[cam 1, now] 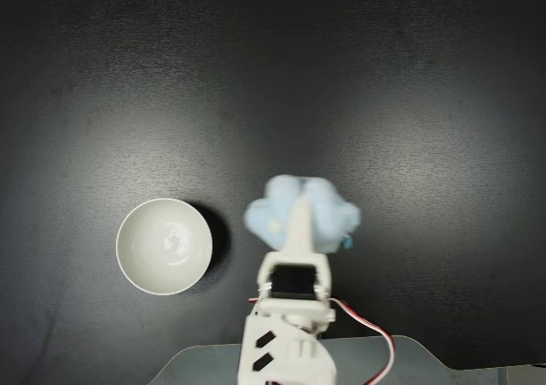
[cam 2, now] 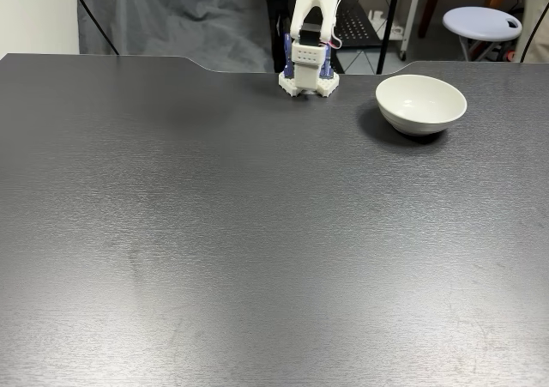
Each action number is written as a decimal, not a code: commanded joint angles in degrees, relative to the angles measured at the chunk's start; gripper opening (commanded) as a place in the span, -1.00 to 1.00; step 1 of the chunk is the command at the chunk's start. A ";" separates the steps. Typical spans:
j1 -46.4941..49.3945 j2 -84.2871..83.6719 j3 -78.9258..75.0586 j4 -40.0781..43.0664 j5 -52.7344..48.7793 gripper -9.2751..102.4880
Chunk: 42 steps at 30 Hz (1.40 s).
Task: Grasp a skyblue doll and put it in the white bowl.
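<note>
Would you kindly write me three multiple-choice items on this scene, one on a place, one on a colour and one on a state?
1. In a fixed view, on which side of the skyblue doll does the white bowl lie?
A) left
B) right
C) on top of it

2. What colour is the table?
A) white
B) red
C) black

3. What state is the white bowl in?
A) upside down
B) upright and empty
C) holding the doll

Answers:
1 A: the bowl sits to the left of the doll, with a gap between them.
2 C: the surface is dark all over.
3 B: its opening faces up and its glossy inside is bare.
</note>
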 commanded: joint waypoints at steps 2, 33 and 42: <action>-21.18 0.00 -3.16 2.99 0.70 -0.86; -61.26 -12.13 26.46 -11.34 0.79 -0.86; -61.96 -15.38 39.73 -21.62 0.79 -0.86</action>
